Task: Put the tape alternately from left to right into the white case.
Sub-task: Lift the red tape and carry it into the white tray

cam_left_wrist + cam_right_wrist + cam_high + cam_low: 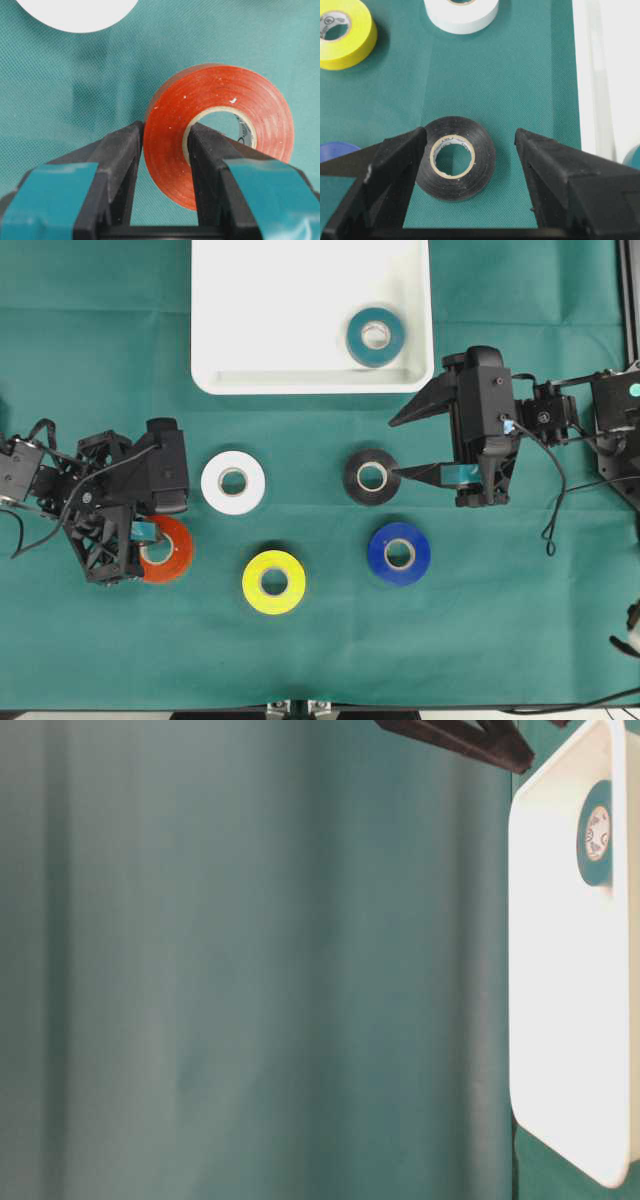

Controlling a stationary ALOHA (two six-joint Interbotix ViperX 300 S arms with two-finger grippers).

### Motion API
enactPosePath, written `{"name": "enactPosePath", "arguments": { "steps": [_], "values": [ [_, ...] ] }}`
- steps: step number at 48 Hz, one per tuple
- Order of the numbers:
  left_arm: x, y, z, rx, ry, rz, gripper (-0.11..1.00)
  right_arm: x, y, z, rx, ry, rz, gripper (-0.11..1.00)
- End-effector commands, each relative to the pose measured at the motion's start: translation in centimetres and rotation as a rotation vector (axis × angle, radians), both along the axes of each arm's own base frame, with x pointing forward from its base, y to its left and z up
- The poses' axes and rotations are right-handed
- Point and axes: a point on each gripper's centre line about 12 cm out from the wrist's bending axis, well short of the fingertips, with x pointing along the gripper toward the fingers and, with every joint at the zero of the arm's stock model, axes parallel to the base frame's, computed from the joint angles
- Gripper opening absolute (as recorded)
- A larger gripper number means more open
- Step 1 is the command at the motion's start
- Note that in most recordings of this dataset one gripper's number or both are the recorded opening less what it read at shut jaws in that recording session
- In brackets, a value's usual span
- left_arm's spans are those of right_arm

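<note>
Green cloth spread under everything. White case lying at the far edge of it, well beyond both sets of fingers, holding one teal roll near its right front corner.

Right gripper hanging level over the cloth, fingers spread wide apart, gripping nothing. Seen from the right wrist: black roll flat on the cloth between the two fingers, well below the left-hand finger, well clear of the other. From overhead, that black roll sitting at the tip of the lower finger, the upper finger pointing away from the case, toward the front left.

Left gripper down low at the left, fingers clamped on the red roll. Seen from the left wrist: one finger pressed on the outside of the red roll, the other pushed through the pale core, the roll's wall pinched tight between them. Cannot tell whether it is off the cloth.

White roll flat on the cloth just beyond the left fingers, toward the middle. Yellow roll near them, toward the front edge. Blue roll just in front of the right fingers' lower tip, beside the black one.

Table-level view: mostly blurred green, case rim and teal roll at the right, a dark fingertip at the top.
</note>
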Motion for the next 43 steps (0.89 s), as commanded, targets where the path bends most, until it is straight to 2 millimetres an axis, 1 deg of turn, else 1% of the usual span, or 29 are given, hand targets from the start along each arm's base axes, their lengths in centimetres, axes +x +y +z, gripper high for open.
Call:
{"name": "enactPosePath", "arguments": {
  "steps": [1, 10, 17, 35, 42, 43],
  "values": [
    [0.6, -0.3, 1.5, -0.015, -0.052, -0.009, -0.03, 0.4, 0.1, 0.7, 0.004, -0.027, 0.001, 0.79],
    [1.3, 0.5, 2.0, -0.012, -0.069, 0.014, -0.03, 0.4, 0.1, 0.8, 0.003, -0.029, 0.002, 0.79],
    [1.9, 2.0, 2.5, -0.004, -0.086, 0.046, -0.03, 0.4, 0.1, 0.8, 0.003, -0.029, 0.002, 0.79],
    [2.6, 7.3, 4.7, 0.110, -0.179, 0.024, -0.03, 0.4, 0.1, 0.8, 0.004, -0.029, 0.003, 0.79],
    [2.8, 9.9, 5.1, 0.154, -0.196, 0.050, -0.03, 0.4, 0.1, 0.8, 0.004, -0.030, 0.003, 0.79],
    [2.9, 10.5, 5.2, 0.161, -0.199, 0.061, -0.03, 0.4, 0.1, 0.8, 0.004, -0.030, 0.001, 0.79]
  ]
}}
